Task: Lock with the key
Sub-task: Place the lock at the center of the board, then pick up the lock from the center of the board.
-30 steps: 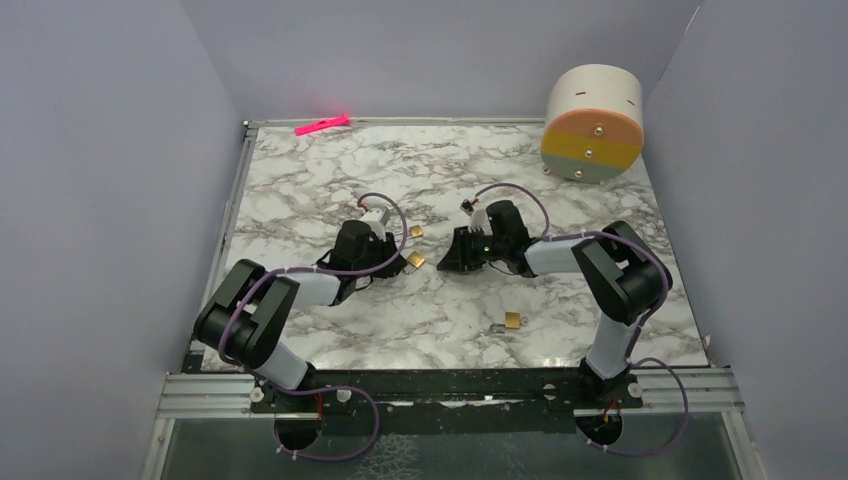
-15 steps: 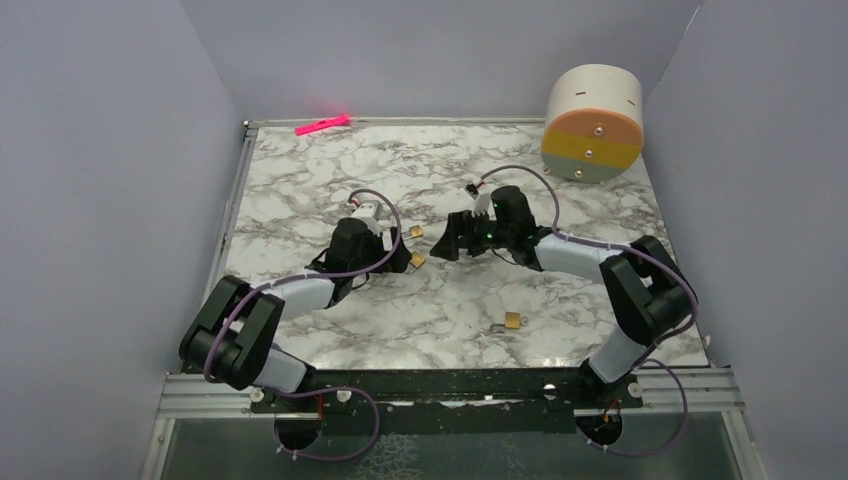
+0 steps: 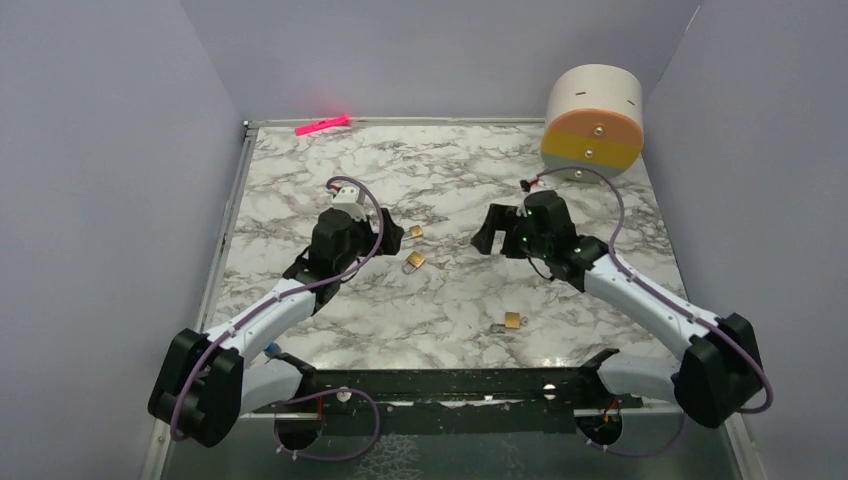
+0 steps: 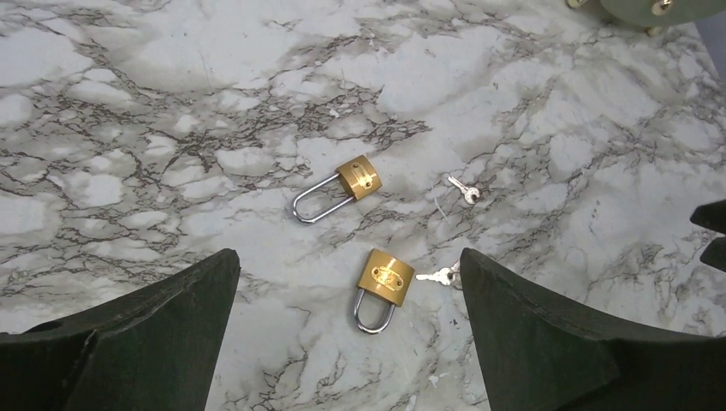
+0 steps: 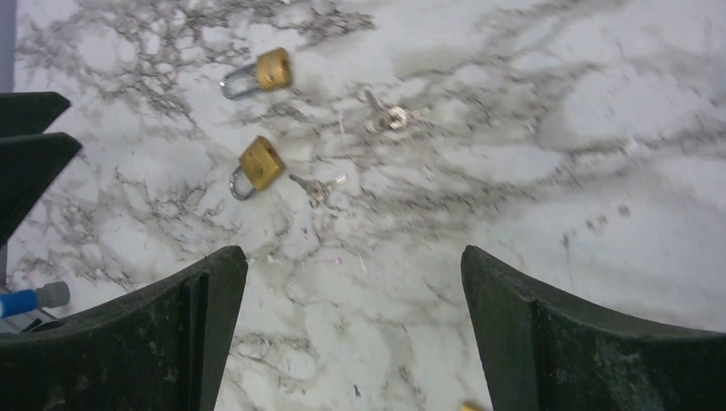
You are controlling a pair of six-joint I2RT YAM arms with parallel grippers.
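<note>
Found left gripper (image 4: pixel 347 257) spread wide, gripping nothing, hovering low over table (image 4: pixel 128 77). Same with right gripper (image 5: pixel 351 257): jaws far apart, nothing between them. In the top view, saw the two grippers facing each other across the middle of the table, well apart.

Spotted key (image 4: pixel 438 275) lying flat on the table, just beside the brass body of near lock (image 4: pixel 384 278), touching or almost so; could not tell which. Noted second key (image 4: pixel 463 189) a little farther out, near far lock (image 4: pixel 358 176) but apart from it. Found both locks lying flat between the grippers, shackles pointing roughly towards left gripper. Could not judge the shackles shut or open.

Saw third lock (image 3: pixel 512 321) alone nearer the front edge, well apart from the others. Noted drum (image 3: pixel 592 122) by the far right corner and pink strip (image 3: pixel 322 125) at the far edge on the left.
</note>
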